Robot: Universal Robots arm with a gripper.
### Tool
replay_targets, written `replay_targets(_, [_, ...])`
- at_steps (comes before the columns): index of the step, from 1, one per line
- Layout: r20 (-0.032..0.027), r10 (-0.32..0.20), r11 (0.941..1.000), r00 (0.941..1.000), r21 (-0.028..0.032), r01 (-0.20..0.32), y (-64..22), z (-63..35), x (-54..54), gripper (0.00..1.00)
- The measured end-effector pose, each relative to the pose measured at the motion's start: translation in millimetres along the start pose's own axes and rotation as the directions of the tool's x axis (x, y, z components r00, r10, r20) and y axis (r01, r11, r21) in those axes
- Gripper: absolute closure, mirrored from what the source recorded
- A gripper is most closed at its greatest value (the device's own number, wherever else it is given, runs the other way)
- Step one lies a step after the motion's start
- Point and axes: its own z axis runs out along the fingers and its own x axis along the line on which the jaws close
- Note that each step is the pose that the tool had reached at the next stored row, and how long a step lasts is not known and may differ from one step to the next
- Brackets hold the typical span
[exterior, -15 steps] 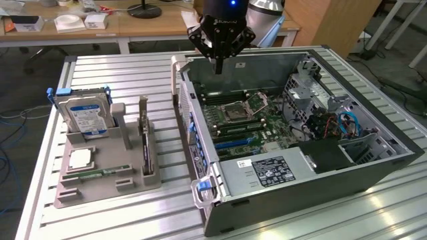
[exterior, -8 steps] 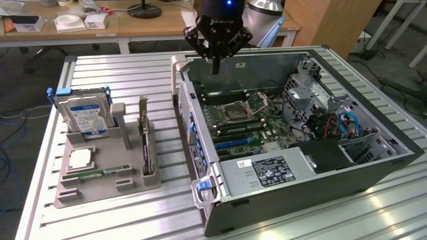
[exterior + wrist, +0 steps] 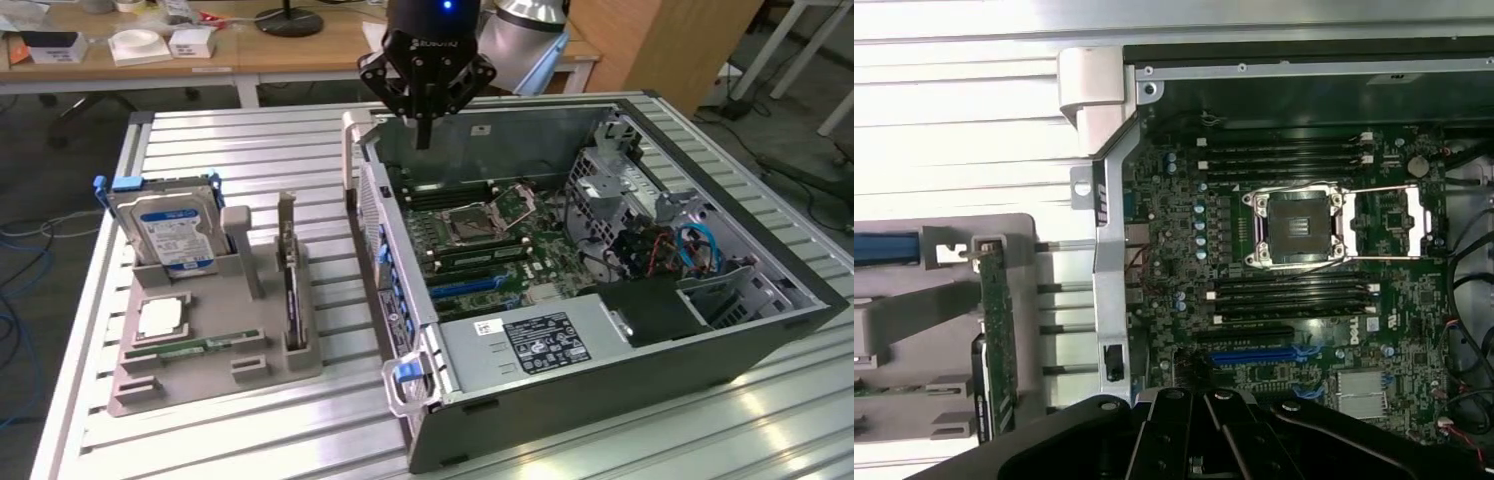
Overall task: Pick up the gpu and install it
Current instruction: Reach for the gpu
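In the exterior view, the claw (image 3: 424, 138) hangs over the far end of the open computer case (image 3: 601, 395). Its fingers are pressed together and it holds nothing. The gpu (image 3: 291, 285) stands on edge in a grey holder (image 3: 147, 385) on the slatted tabletop (image 3: 240, 150). It is to the exterior view's left of the case and well apart from the claw, with a blue-labelled hard drive (image 3: 167, 235) nearby.

In the wrist view, the claw (image 3: 1204, 405) hovers over the motherboard (image 3: 1174, 230), near a blue slot (image 3: 1254, 355). The gpu (image 3: 999, 330) sits upright in its holder, outside the case wall.
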Motion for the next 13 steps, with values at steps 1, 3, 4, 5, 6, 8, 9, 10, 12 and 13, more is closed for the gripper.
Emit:
replay_targets(1, [0.0000, 0.000, 1.0000, 1.0000, 0.0000, 0.000, -0.1, 0.0, 1.1, 0.90])
replay_targets(3, [0.0000, 0.000, 1.0000, 1.0000, 0.0000, 0.000, -0.2, -0.1, 3.2, 0.90])
replay_targets(4, [0.0000, 0.000, 1.0000, 1.0000, 0.0000, 0.000, -0.3, -0.1, 4.2, 0.90])
replay_targets(5, [0.0000, 0.000, 1.0000, 1.0000, 0.0001, 0.000, -0.4, -0.1, 5.3, 0.90])
replay_targets(6, [0.0000, 0.000, 1.0000, 1.0000, 0.0001, 0.000, -0.5, -0.2, 6.4, 0.90])
replay_targets(8, [-0.0001, 0.000, 1.0000, 1.0000, 0.0001, 0.000, -0.6, -0.2, 8.5, 0.90])
replay_targets(9, [-0.0001, 0.000, 1.0000, 1.0000, 0.0001, 0.000, -0.7, -0.2, 9.7, 0.90])
replay_targets(10, [0.0000, 0.000, 1.0000, 1.0000, 0.0000, 0.000, -0.8, -0.2, 10.8, 0.90])
replay_targets(12, [-0.0001, 0.000, 1.0000, 1.0000, 0.0001, 0.000, -1.0, -0.3, 12.9, 0.90])
replay_targets(13, [-0.0001, 0.000, 1.0000, 1.0000, 0.0000, 0.000, -1.0, -0.3, 14.0, 0.90])
